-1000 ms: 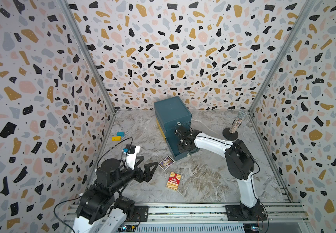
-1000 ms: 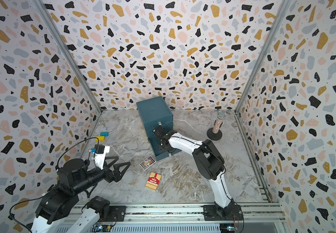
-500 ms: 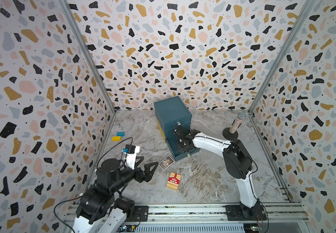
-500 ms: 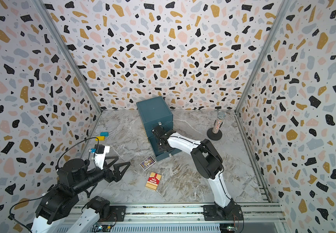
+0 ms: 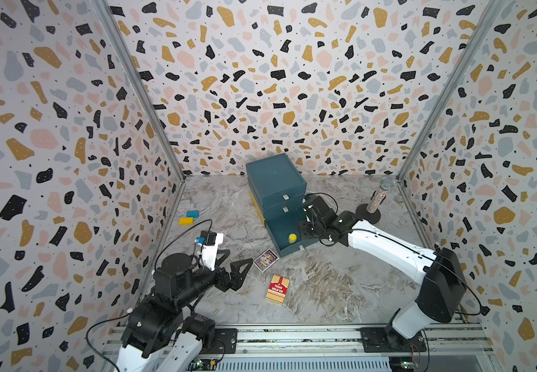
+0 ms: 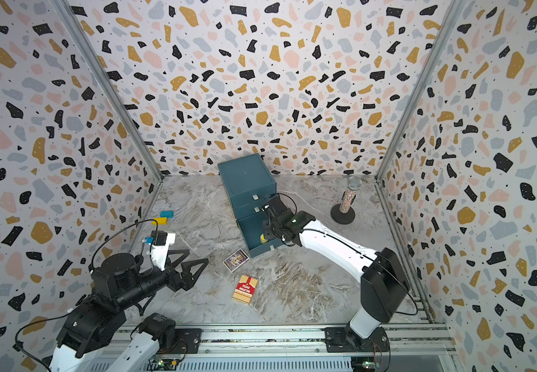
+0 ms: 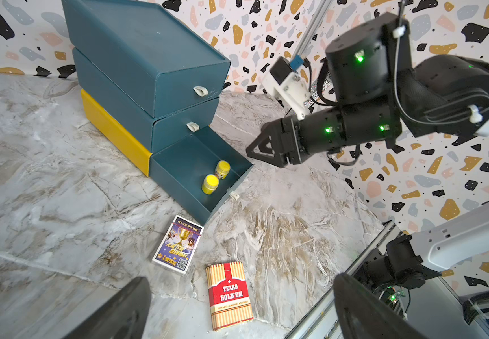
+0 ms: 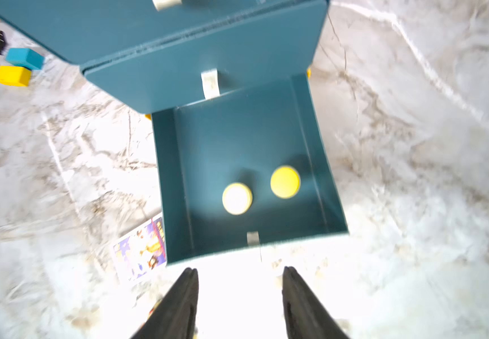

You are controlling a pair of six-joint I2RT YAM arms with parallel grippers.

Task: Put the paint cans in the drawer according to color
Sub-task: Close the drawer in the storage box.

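Observation:
The drawer (image 5: 275,180) is a dark teal box of three stacked drawers at the back of the table. Its bottom drawer (image 7: 175,182) is pulled out. Two yellow-lidded paint cans (image 7: 222,169) (image 7: 210,184) stand upright inside it, near the front wall. They also show as two yellow lids (image 8: 237,198) (image 8: 285,182) in the right wrist view. My right gripper (image 8: 240,269) hovers above the pulled-out drawer's right side (image 5: 304,228), open and holding nothing. Near the front left, my left gripper (image 5: 238,262) is open and empty above the table, its jaws wide apart.
A purple card box (image 5: 266,260) lies just in front of the open drawer, and a red card box (image 5: 277,289) lies nearer the front. Flat blue (image 5: 192,213) and yellow (image 5: 185,221) blocks sit by the left wall. A microphone on a round base (image 5: 377,199) stands at the back right.
My right gripper has shifted to the right over the open drawer, and a yellow can now shows in a top view. The left arm has not moved.

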